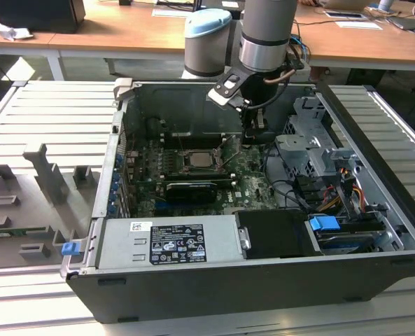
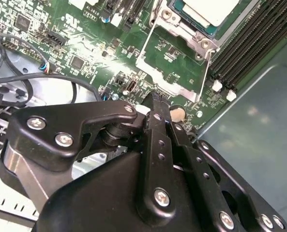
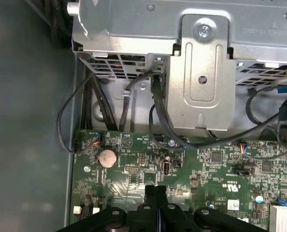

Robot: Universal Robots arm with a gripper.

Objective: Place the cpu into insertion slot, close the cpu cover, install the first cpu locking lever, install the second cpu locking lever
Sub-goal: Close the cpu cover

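Observation:
The cpu [image 1: 197, 158] is a pale grey square lying in the insertion slot [image 1: 181, 168] in the middle of the green board. In the second wrist view the cpu [image 2: 212, 9] has the silvery cpu cover [image 2: 184, 30] lying around its edges. A thin wire lever [image 2: 206, 72] runs along the socket's side, and I cannot tell whether it is latched. My gripper [image 1: 252, 138] hangs inside the case, to the exterior view's right of the socket and apart from it. Its black fingers are shut together with nothing between them in both wrist views [image 2: 156, 99] [image 3: 155, 189], just above the board.
A silvery drive cage [image 3: 201, 72] with black cables [image 3: 158, 111] stands beside the gripper. A coin battery [image 3: 107, 157] lies near the fingertips. Black memory slots [image 2: 249, 43] flank the socket. A black card [image 1: 190, 190] and the power supply [image 1: 169, 241] sit nearer the front, within the case walls [image 1: 123, 126].

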